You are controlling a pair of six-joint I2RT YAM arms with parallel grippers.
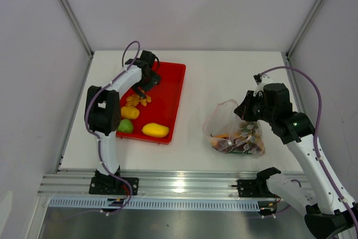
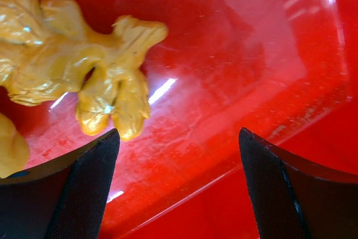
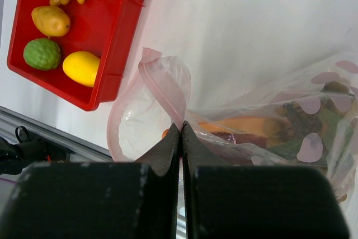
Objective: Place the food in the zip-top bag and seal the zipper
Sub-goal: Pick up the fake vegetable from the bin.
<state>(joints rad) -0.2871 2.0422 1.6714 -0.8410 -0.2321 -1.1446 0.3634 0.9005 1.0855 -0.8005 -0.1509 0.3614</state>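
The clear zip-top bag (image 1: 235, 134) lies on the right of the table with several toy foods inside and its mouth open toward the left. My right gripper (image 1: 246, 110) is shut on the pinkish zipper strip (image 3: 168, 85) at the mouth rim; the fingertips meet on it in the right wrist view (image 3: 180, 128). My left gripper (image 1: 143, 89) is open and empty, low over the red tray (image 1: 170, 90), just beside the orange bits (image 2: 84, 76). On the tray also lie an orange fruit (image 1: 130, 112), a green lime (image 1: 125, 126) and a yellow mango (image 1: 155, 130).
The tray's raised rim (image 3: 120, 54) stands between the remaining food and the bag. Bare white table (image 1: 224, 76) lies between tray and bag. Grey walls enclose the table; a metal rail (image 1: 179, 183) runs along the near edge.
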